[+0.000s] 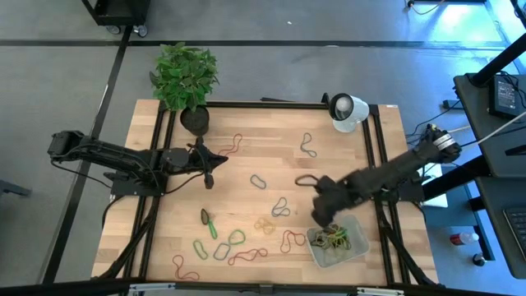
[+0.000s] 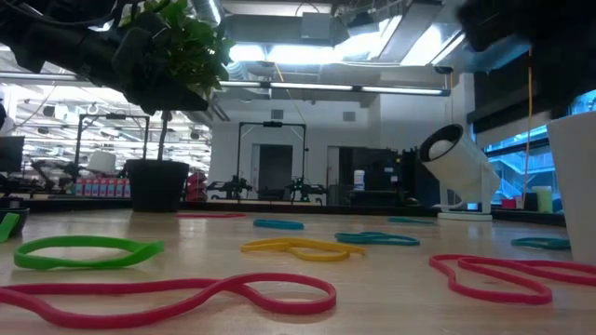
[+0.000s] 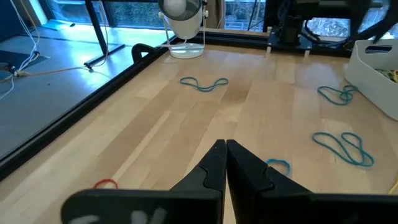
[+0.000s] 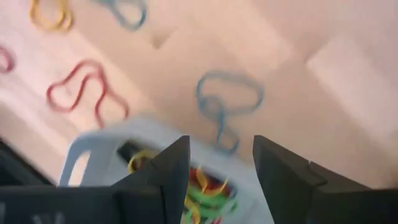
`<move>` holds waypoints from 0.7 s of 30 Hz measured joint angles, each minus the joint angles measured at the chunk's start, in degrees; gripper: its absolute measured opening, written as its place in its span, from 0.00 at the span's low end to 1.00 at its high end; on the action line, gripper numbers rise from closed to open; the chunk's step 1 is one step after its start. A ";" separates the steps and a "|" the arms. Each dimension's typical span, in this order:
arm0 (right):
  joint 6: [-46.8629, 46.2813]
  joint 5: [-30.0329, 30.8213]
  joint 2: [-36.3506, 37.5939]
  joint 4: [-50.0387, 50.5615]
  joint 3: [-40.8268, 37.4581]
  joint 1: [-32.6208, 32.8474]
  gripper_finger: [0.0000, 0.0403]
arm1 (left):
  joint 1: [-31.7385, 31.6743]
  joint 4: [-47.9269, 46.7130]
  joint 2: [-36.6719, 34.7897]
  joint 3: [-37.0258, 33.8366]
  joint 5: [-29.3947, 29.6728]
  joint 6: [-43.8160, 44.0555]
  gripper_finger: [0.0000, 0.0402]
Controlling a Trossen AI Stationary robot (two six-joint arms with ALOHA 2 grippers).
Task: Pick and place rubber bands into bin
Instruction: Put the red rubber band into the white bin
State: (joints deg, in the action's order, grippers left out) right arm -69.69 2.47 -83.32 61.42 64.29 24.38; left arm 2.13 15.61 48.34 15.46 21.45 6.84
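Above the bin (image 1: 359, 251) at the table's right front corner, the right gripper (image 4: 216, 163) is hovering with its jaws spread and empty. The left gripper (image 3: 225, 154) is waiting clenched at the left. Rubber bands (image 1: 258, 181) are lying scattered across the wood and heaped in the bin; light, floppy and flat, each probably needs pinching across one strand.

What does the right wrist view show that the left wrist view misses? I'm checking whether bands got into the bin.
The right wrist view looks farther into the bin, showing green, yellow and red rubber bands inside, between the open right gripper. Only the left wrist view shows the shut left gripper and the white camera-like device. Both show loose bands on the table and the bin.
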 joint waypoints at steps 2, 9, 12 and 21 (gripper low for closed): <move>4.69 -0.01 -0.49 -0.11 0.00 -4.05 0.44 | 0.01 0.00 0.00 0.00 0.00 -0.12 0.02; 17.25 0.64 -2.69 -4.22 0.00 -15.96 0.41 | 0.00 -0.06 0.00 0.00 0.00 -0.14 0.02; 20.61 2.57 -3.99 -6.52 0.00 -19.37 0.39 | 0.00 -0.06 0.00 -0.01 0.00 -0.14 0.02; 34.74 4.83 -6.69 -11.14 -0.14 -21.89 0.37 | 0.02 -1.38 0.02 0.00 -0.02 -0.12 0.02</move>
State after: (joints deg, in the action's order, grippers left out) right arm -34.95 7.31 -90.02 50.28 64.15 2.49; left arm 2.15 14.24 48.36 15.46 21.43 6.72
